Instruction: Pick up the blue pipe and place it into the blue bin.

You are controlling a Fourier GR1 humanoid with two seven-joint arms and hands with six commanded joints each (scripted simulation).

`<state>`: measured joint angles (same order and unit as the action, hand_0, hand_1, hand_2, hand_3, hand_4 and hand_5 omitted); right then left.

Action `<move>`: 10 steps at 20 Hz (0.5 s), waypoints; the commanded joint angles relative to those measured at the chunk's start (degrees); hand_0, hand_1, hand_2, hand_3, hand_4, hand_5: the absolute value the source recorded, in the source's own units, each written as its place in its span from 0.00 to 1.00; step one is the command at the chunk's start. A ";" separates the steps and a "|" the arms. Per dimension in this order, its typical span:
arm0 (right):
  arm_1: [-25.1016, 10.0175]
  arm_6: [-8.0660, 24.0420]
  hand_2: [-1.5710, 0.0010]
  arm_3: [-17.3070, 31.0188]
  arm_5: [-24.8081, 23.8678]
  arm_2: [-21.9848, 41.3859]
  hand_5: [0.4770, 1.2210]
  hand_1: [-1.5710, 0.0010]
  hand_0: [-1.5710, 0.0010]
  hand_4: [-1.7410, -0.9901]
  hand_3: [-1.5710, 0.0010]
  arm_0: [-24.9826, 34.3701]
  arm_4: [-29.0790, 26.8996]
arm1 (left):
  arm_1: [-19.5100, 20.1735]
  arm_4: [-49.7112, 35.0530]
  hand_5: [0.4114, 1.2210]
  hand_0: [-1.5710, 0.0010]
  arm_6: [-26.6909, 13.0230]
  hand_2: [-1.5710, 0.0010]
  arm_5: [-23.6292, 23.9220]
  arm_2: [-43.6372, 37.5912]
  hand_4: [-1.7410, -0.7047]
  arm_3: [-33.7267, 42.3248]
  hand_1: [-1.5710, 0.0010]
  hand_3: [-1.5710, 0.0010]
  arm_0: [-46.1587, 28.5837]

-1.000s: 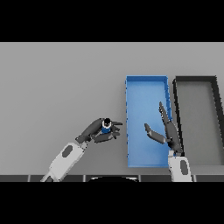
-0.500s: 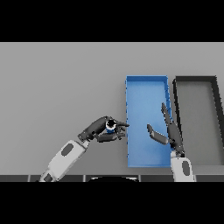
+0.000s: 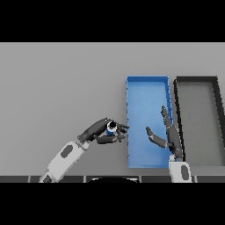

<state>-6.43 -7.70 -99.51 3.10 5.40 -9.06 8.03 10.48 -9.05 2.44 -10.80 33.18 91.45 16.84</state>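
head view: the blue pipe (image 3: pixel 111 127) is pinched in the curled left hand (image 3: pixel 102 132), at nine o'clock of the blue bin (image 3: pixel 130 123). it is judged light, stiff and smooth, best gripped across its middle. the right hand (image 3: pixel 168 137) is held flat, fingers straight.

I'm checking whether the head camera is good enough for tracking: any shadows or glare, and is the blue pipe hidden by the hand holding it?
Head view: flat, even light, no glare or cast shadows on the table; the blue pipe mostly hidden by the left hand, only its end showing; blue bin partly covered by the right hand, right hand unobstructed.
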 commanded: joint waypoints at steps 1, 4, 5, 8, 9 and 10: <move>-0.16 0.88 1.00 -0.14 0.55 -0.17 0.19 1.00 1.00 0.73 1.00 0.70 -0.79 | -0.19 0.13 1.00 0.00 -0.51 0.00 0.08 -0.18 0.01 -0.51 0.00 0.08 0.60; -2.75 2.71 1.00 -4.14 7.54 -1.25 0.16 1.00 1.00 0.72 1.00 2.30 -10.20 | -0.14 -0.06 1.00 0.00 -0.67 0.00 -0.12 -0.40 0.01 -0.62 0.00 0.08 0.31; -3.98 5.08 1.00 -5.95 9.03 -1.48 0.13 1.00 1.00 0.72 1.00 3.33 -12.72 | -0.74 0.21 1.00 0.00 -0.27 0.00 -0.31 -0.30 0.01 -1.66 0.00 0.08 0.89; -9.00 9.59 1.00 -11.20 15.34 -0.12 0.07 1.00 1.00 0.65 1.00 5.83 -18.60 | -0.64 0.55 1.00 0.00 -0.38 0.00 -0.54 0.05 0.01 -1.37 0.00 0.08 0.49; -10.17 11.57 1.00 -13.58 16.42 0.92 0.06 1.00 1.00 0.64 1.00 6.71 -19.89 | -1.06 0.75 1.00 0.00 -0.78 0.00 -0.11 -0.14 0.01 -1.99 0.00 0.08 0.61; -11.21 13.36 1.00 -14.82 17.07 1.98 0.06 1.00 1.00 0.62 1.00 8.61 -19.89 | -0.76 0.41 1.00 0.00 -0.51 0.00 -0.38 -0.52 0.01 -1.79 0.00 0.08 0.68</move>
<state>-17.65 5.54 -114.36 20.21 7.39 -0.37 -11.88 9.74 -8.76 2.00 -11.28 32.65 89.65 17.54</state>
